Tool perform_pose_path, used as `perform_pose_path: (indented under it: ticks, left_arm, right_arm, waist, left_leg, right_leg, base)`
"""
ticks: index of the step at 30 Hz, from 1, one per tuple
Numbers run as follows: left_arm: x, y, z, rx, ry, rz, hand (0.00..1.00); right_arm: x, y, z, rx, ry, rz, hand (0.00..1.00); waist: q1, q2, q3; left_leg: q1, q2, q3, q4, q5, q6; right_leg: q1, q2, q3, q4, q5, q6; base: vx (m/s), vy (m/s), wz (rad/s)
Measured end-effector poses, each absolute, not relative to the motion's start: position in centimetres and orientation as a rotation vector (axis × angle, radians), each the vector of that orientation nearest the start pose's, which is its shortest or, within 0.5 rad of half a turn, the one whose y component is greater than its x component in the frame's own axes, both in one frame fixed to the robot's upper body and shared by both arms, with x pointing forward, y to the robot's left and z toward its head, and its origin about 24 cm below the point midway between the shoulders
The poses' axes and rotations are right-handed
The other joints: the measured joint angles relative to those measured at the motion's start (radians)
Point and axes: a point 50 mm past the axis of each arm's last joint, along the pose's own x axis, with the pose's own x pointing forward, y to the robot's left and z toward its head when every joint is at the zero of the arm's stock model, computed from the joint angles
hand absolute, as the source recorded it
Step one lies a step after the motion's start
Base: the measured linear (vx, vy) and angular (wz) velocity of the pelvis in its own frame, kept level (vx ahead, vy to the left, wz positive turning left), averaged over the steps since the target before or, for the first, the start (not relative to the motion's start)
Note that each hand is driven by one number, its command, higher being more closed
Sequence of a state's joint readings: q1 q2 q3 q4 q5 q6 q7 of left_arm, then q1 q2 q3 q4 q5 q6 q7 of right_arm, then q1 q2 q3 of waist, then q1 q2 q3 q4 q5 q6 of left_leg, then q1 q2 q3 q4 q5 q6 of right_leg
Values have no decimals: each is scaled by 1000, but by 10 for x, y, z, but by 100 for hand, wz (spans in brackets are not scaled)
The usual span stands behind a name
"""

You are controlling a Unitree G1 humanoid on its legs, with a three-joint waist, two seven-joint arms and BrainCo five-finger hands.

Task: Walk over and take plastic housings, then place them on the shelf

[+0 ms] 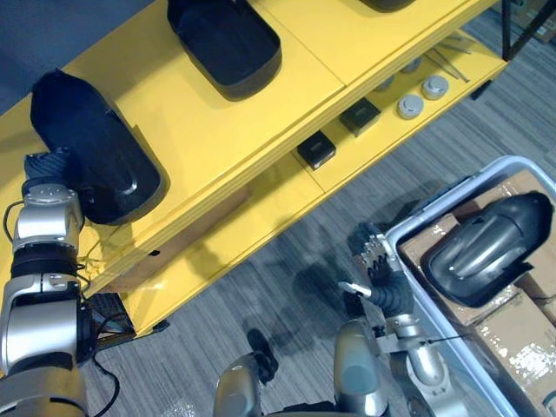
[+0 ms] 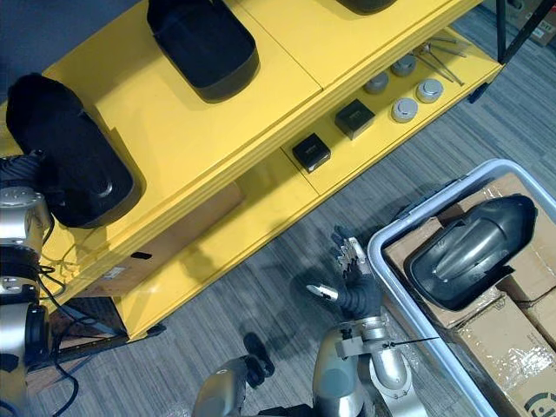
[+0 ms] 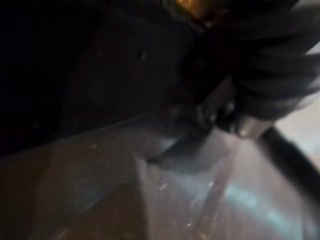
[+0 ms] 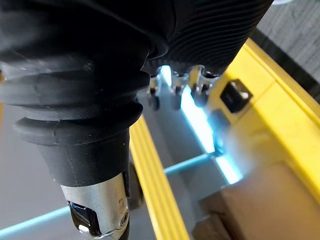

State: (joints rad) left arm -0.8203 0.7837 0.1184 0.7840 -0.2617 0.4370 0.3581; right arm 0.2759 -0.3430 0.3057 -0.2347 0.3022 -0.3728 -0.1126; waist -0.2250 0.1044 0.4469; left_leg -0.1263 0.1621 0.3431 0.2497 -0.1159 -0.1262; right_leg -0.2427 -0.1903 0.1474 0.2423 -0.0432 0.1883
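A black plastic housing (image 1: 91, 148) lies on the top board of the yellow shelf (image 1: 217, 130) at its left end. My left hand (image 1: 45, 167) is at that housing's near end, its dark ribbed cover against it and its fingers hidden. The left wrist view shows the housing's dark shell (image 3: 100, 75) very close above the shelf board. A second housing (image 1: 226, 39) lies further along the board. Another housing (image 1: 486, 248) rests on cardboard boxes in the grey bin (image 1: 460, 187) at the right. My right hand (image 1: 378, 261) hangs open over the floor, just left of the bin.
The lower shelf board carries two small black boxes (image 1: 316, 149) and some grey round discs (image 1: 410, 106). A cardboard box (image 1: 165, 252) stands under the shelf at the left. Grey carpet floor (image 1: 287, 287) lies between shelf and bin.
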Motion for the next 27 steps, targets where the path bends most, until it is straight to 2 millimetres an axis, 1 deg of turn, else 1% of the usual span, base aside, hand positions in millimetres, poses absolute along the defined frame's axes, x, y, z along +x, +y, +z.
perform_pose_path:
  ticks: [2,4,6,10,13,16,18,19,20,21,22,23,25,27]
  left_arm:
    - [335,375,181,203,224,837,0]
    - [333,378,179,114,221,866,0]
    - [333,378,178,101,215,883,0]
    - [329,381,173,16,208,944,0]
    - [330,379,170,-3,184,986,0]
    - [330,378,174,-6,142,1034,0]
    - [332,377,187,-8,72,1073,0]
    - [334,376,201,-19,9,1085,0]
    - [335,375,209,-24,-27,1084,0]
    - [337,374,229,-8,-98,1082,0]
    - [337,372,251,61,-176,1083,0]
    - [336,371,262,104,-216,1080,0]
    - [332,361,305,287,-392,1069,0]
    - [329,356,320,375,-453,1062,0]
  right_arm:
    - [187,-149,61,103,-226,161,0]
    - [187,-149,61,104,-226,161,0]
    - [187,-150,61,105,-227,161,0]
    - [188,-152,62,118,-230,151,0]
    - [189,-155,63,132,-236,160,0]
    - [189,-157,66,123,-263,179,0]
    - [188,-156,69,124,-290,196,0]
    - [188,-155,70,121,-306,214,0]
    - [188,-154,70,121,-311,220,0]
    - [187,-154,71,121,-322,233,0]
    - [187,-153,71,120,-328,246,0]
    - [186,-153,71,118,-328,251,0]
    - [185,-151,71,84,-348,276,0]
    - [184,-150,73,71,-369,292,0]
  waist:
    - [-4,0,0]
    - [-7,0,0]
    - [-7,0,0]
    - [-9,0,0]
    - [-10,0,0]
    - [-11,-1,-1]
    - [-10,-3,-2]
    - [-10,-6,-7]
    - [-10,-6,-13]
    - [-13,-8,-30]
    - [-18,-12,-51]
    - [-21,-13,-64]
    - [-28,-17,-100]
    - [-30,-14,-135]
  left_leg:
    - [0,1,1,0,0,0]
    - [0,1,7,1,0,0]
    - [0,1,11,1,0,0]
    - [0,1,24,3,0,0]
    - [2,2,28,3,0,-1]
    - [6,2,32,3,0,-1]
    - [15,2,35,2,0,-1]
    - [22,1,37,1,0,-1]
    - [22,1,35,1,0,-1]
    - [22,1,31,0,0,-1]
    - [24,1,27,-1,0,-1]
    - [24,1,25,-2,-1,-1]
    - [55,-1,13,-17,-1,0]
    - [62,-2,3,-25,-1,0]
  right_leg:
    - [-1,1,1,0,0,0]
    - [-4,1,8,0,0,0]
    - [-7,2,12,1,0,0]
    - [-19,3,24,10,0,0]
    - [-20,5,27,14,0,1]
    - [-21,6,33,17,1,1]
    - [-18,8,41,18,1,2]
    - [-13,8,43,18,2,2]
    - [-11,8,42,16,2,3]
    - [-5,8,41,8,4,6]
    - [3,8,36,2,5,7]
    - [6,7,32,-3,6,7]
    - [57,2,12,-36,11,9]
    - [78,0,-2,-59,14,9]
  base:
    - [10,-11,-4]
    - [7,-9,-6]
    - [-1,-7,-6]
    - [-7,-8,-7]
    - [0,0,0]
    - [-10,-8,-5]
    - [-5,-11,-9]
    - [-3,-8,-6]
    - [0,0,0]
    - [10,-9,6]
    - [19,-10,7]
    - [19,-5,12]
    - [45,4,12]
    - [60,7,14]
